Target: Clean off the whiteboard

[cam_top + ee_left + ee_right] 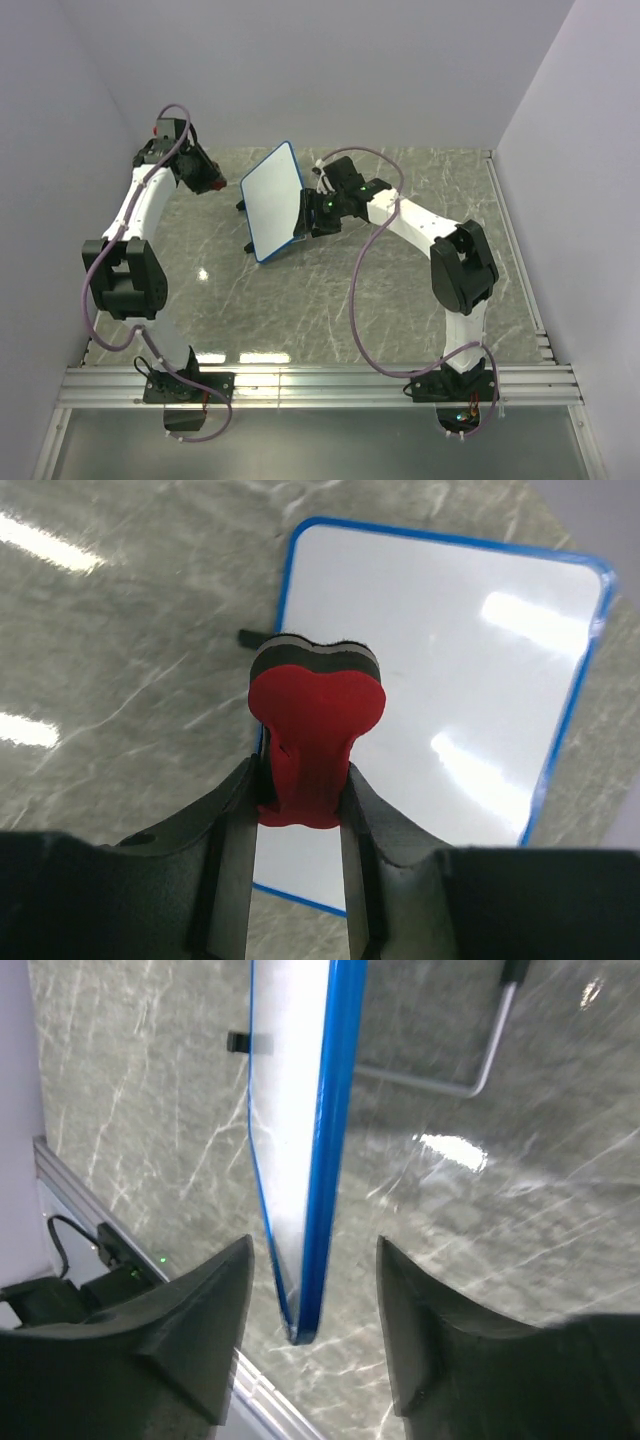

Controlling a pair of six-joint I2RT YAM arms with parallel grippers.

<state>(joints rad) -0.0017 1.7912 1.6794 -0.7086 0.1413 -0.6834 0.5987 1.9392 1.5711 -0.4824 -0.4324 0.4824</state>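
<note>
Left end effector (pixel 302 780) clamping eraser (pixel 315 705), whiteboard (pixel 460 680) blank, standing tilted

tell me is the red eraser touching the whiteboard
Apart. The top external view shows a strip of bare table between the whiteboard and the red eraser, which the left gripper holds.

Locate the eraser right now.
The eraser is clamped in the left gripper, at far left in the top view, just left of the tilted whiteboard.
</note>
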